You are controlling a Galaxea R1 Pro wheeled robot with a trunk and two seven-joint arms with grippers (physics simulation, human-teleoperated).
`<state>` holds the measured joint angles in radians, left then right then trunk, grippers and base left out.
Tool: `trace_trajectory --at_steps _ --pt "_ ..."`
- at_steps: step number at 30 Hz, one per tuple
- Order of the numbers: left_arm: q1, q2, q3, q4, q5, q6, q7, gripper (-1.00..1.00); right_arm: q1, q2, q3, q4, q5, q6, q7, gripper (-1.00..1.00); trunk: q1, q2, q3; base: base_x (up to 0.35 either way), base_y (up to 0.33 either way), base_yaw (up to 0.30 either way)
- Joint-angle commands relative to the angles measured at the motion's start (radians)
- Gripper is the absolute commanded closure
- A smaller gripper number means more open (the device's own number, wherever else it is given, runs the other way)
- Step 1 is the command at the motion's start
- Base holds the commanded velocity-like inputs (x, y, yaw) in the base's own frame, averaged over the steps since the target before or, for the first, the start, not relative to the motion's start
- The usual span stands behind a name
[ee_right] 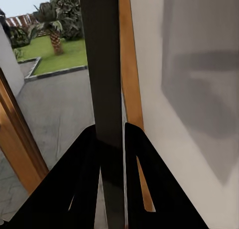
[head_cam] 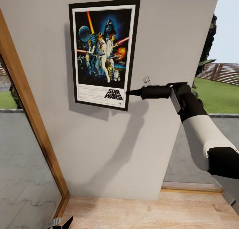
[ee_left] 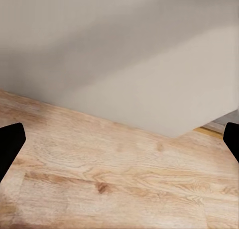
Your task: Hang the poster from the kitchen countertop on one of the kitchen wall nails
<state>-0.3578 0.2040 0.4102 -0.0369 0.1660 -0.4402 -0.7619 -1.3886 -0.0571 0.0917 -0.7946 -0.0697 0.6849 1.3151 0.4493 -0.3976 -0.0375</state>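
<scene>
Right black gripper (head_cam: 128, 92) pinches black-framed Star Wars poster (head_cam: 104, 53) at lower right edge, held clear of pale grey wall (head_cam: 132, 149). Keep it level, confirm nail catches b4 letting go.

Right arm (head_cam: 199, 129): white forearm shell, black joints, black cylindrical wrist; right end effector (ee_right: 110, 139) with 2 black triangular fingers.

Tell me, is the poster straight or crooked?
A bit crooked: the poster is held clear of the wall, its bottom edge slanting, the right pincer pinching its lower corner.
</scene>
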Motion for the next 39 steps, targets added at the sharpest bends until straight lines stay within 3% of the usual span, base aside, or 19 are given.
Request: trace_trajectory --at_steps 1,24,39 --pt "-0.001 0.000 -0.005 0.002 0.010 -0.002 -0.005 -1.00 -0.001 -0.001 0.003 0.000 -0.008 0.012 0.000 1.00 0.001 -0.002 -0.002 0.000 0.000 0.000" --pt "-0.001 0.002 -0.005 0.002 0.010 -0.002 -0.005 -1.00 -0.001 -0.001 0.003 0.000 -0.009 0.012 0.001 1.00 0.001 -0.002 -0.002 0.109 0.000 0.000" --pt "0.000 -0.005 -0.005 0.002 0.010 -0.003 -0.004 -1.00 -0.003 -0.001 0.005 -0.002 -0.008 0.008 -0.001 1.00 0.001 -0.002 -0.002 0.007 0.000 0.000"
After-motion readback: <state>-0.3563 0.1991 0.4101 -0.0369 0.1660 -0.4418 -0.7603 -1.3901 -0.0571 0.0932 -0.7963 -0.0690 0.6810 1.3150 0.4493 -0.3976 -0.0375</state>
